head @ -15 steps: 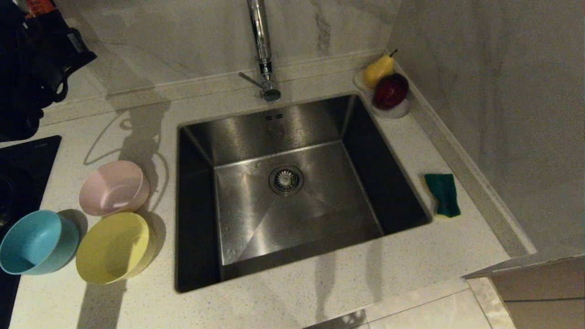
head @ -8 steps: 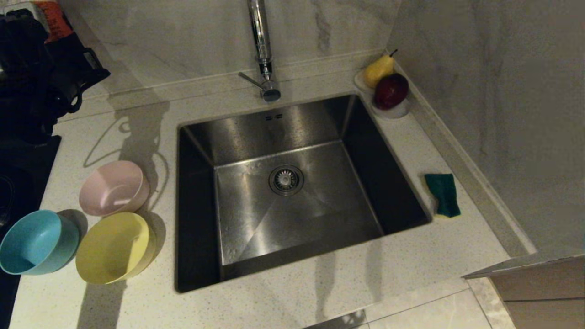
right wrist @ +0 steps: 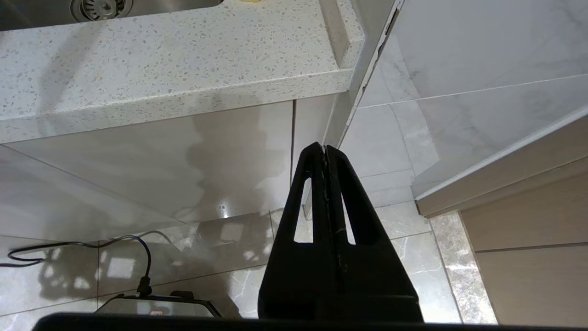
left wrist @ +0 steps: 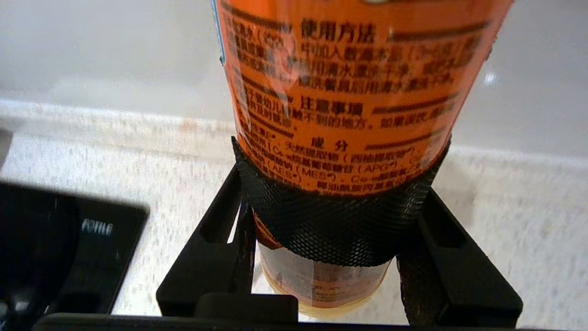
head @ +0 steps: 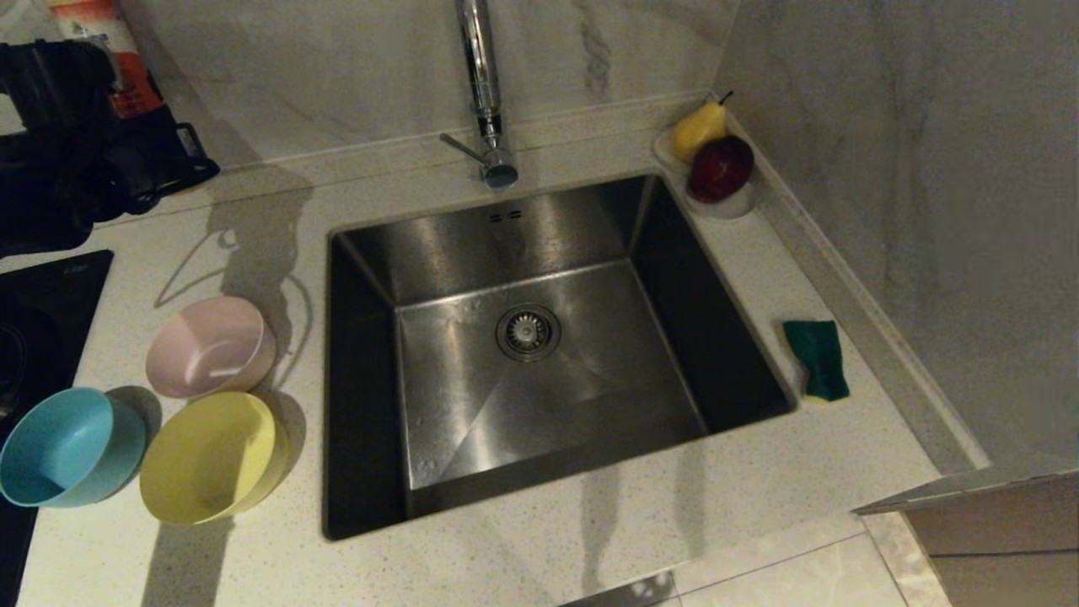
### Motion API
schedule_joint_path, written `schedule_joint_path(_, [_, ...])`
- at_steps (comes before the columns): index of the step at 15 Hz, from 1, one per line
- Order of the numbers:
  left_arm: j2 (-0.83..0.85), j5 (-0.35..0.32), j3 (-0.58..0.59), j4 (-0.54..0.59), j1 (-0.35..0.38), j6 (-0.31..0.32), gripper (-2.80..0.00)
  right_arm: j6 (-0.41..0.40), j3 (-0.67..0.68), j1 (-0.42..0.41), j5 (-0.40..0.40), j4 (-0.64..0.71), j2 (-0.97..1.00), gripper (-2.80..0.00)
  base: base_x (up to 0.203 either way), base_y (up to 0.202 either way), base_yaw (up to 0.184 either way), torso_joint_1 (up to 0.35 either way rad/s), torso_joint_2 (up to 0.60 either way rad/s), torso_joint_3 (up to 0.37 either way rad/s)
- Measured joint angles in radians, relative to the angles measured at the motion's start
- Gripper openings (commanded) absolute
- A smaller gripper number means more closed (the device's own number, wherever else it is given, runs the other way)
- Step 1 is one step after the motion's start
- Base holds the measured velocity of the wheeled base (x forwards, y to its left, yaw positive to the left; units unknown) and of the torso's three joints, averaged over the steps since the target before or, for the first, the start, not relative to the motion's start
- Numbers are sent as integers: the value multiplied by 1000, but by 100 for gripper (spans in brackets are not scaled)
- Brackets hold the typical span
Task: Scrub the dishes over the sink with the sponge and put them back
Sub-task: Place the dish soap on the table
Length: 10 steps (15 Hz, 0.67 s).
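Left gripper (left wrist: 330,257): we hold the orange bottle (left wrist: 349,92) tight, up by the far left corner of the counter (head: 539,539).
Bowls: blue bowl (head: 67,447), yellow bowl (head: 206,455) and pink bowl (head: 211,346) sit near our counter's left edge, beside the stove top (head: 42,287).
Sink (head: 523,337): in the middle of the counter.
Sponge (head: 816,358): green side up, near the right edge.
Right gripper (right wrist: 325,149): our fingers are pressed together on nothing, low in front of the counter.
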Motion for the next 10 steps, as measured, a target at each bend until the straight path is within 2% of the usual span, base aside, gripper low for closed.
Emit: schedule_joint_path(10, [42,2,-81,199,-1,-22,-280,0,0,0,0,0,0,-280,0,0,0,0,0,0])
